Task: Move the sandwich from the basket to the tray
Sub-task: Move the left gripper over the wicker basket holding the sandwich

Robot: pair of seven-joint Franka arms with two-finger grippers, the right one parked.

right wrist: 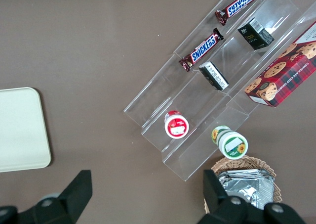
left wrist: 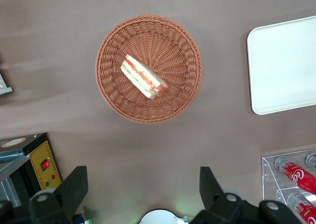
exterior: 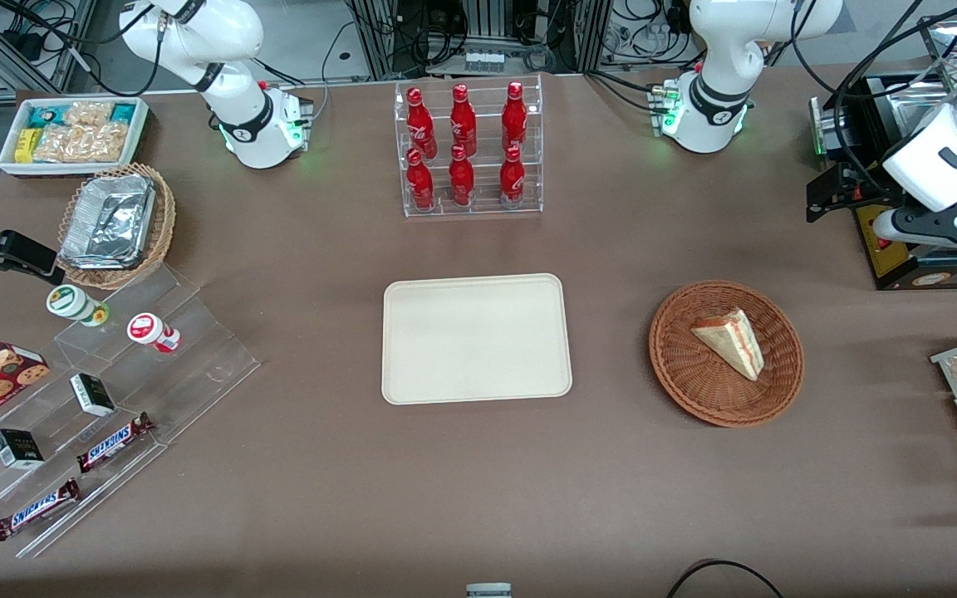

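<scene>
One gripper (left wrist: 143,194) open, high above table, to the back right of basket (left wrist: 111,85).

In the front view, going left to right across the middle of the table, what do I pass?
Clear tiered snack stand → tray → basket holding the sandwich. The gripper, fingers open, hangs above the table near the basket.

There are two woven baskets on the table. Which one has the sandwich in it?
The reddish-brown basket, in front and to the left of the open gripper, holds the sandwich. The lighter tan basket holds foil containers.
</scene>
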